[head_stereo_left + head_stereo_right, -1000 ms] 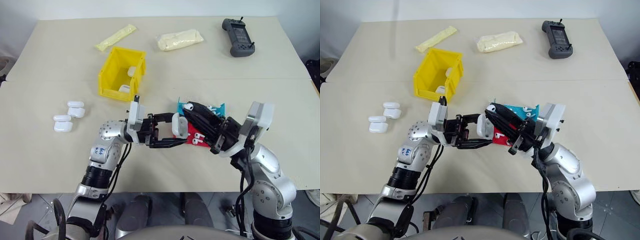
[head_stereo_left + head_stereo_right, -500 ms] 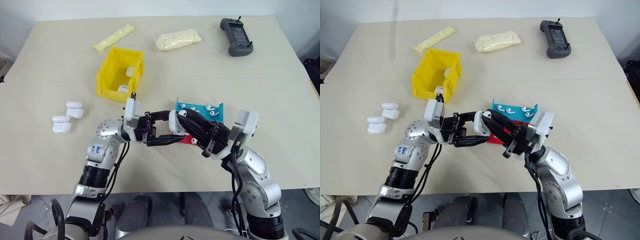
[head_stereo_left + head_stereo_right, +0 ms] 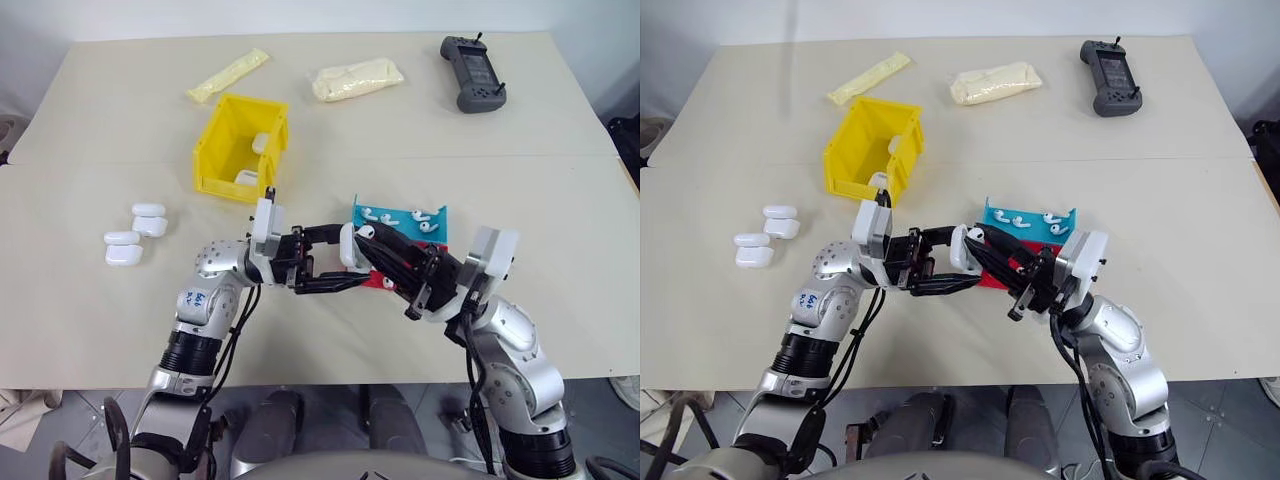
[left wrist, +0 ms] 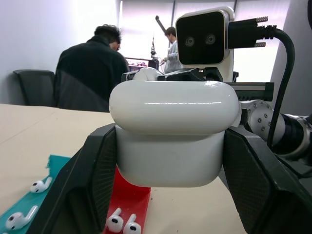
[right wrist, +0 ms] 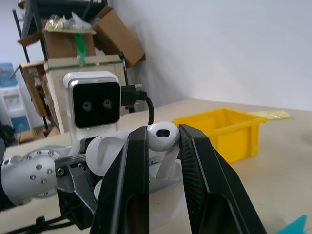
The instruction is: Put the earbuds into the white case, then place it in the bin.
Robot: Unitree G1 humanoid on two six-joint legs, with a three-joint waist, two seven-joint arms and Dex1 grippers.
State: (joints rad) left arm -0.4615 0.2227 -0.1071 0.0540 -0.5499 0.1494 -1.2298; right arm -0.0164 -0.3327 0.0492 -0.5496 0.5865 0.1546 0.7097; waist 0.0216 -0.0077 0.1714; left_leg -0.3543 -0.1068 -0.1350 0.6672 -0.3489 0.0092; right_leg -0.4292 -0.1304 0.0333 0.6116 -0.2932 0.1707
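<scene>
My left gripper (image 3: 347,254) is shut on the white case (image 4: 174,126), holding it above the table in front of the tray; its fingers (image 4: 97,165) clamp the case's lower half. My right gripper (image 3: 366,236) is shut on one earbud (image 5: 162,135), its fingers (image 5: 132,180) pinching the earbud's head right over the case (image 3: 346,247). More earbuds (image 3: 385,215) lie on the red-and-blue tray (image 3: 442,216). The yellow bin (image 3: 216,150) stands at the back left and has white cases (image 3: 262,143) inside.
Two spare white cases (image 3: 135,236) lie on the table at the left. Two cream packets (image 3: 360,78) and a grey handheld controller (image 3: 475,72) sit along the far edge. In the left wrist view, people (image 4: 90,73) are in the room behind.
My right gripper with the earbud has sunk slightly toward the case, uncovering the tray's blue half. The left gripper and the case have stayed put.
</scene>
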